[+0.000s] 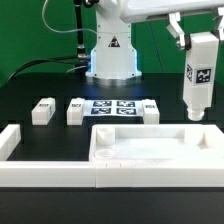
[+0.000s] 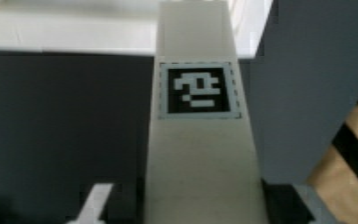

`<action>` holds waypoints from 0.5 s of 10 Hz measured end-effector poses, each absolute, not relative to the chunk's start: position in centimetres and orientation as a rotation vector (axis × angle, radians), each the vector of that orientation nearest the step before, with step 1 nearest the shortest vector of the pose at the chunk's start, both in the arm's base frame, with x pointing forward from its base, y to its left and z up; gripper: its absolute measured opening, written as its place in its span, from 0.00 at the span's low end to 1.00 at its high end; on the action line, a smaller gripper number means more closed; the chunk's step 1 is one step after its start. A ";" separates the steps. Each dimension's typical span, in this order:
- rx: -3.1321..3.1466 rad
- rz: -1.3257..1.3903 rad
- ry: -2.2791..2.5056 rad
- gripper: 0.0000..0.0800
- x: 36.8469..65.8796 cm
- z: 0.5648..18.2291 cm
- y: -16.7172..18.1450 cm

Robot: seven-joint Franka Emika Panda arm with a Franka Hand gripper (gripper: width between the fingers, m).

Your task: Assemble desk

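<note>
My gripper (image 1: 194,42) is shut on a white square leg post (image 1: 198,80) and holds it upright in the air at the exterior view's right. The post's lower end hangs just above the far right corner of the desk panel (image 1: 140,147), a large white rectangle with a raised rim. In the wrist view the post (image 2: 197,140) runs away from the gripper (image 2: 197,212), its black-white tag facing the camera. Three more leg posts lie on the table: two at the left (image 1: 42,110) (image 1: 76,110) and one by the middle (image 1: 150,110).
A long low white rail with L-shaped ends (image 1: 50,172) lies along the table's front, in front of the panel. The marker board (image 1: 112,107) lies behind the panel between the posts. The arm's base (image 1: 110,55) stands at the back.
</note>
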State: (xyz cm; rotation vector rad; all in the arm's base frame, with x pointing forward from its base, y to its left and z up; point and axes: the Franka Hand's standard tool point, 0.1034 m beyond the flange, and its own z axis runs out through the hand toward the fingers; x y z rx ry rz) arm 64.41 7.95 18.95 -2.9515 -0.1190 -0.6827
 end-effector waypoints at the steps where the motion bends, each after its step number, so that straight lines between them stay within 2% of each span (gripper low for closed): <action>1: -2.937 -0.767 -0.115 0.36 64.3 18.8 7.8; 3: -2.913 -0.886 -0.102 0.36 64.4 18.6 7.5; 5: -2.921 -0.859 -0.132 0.36 63.9 17.8 8.4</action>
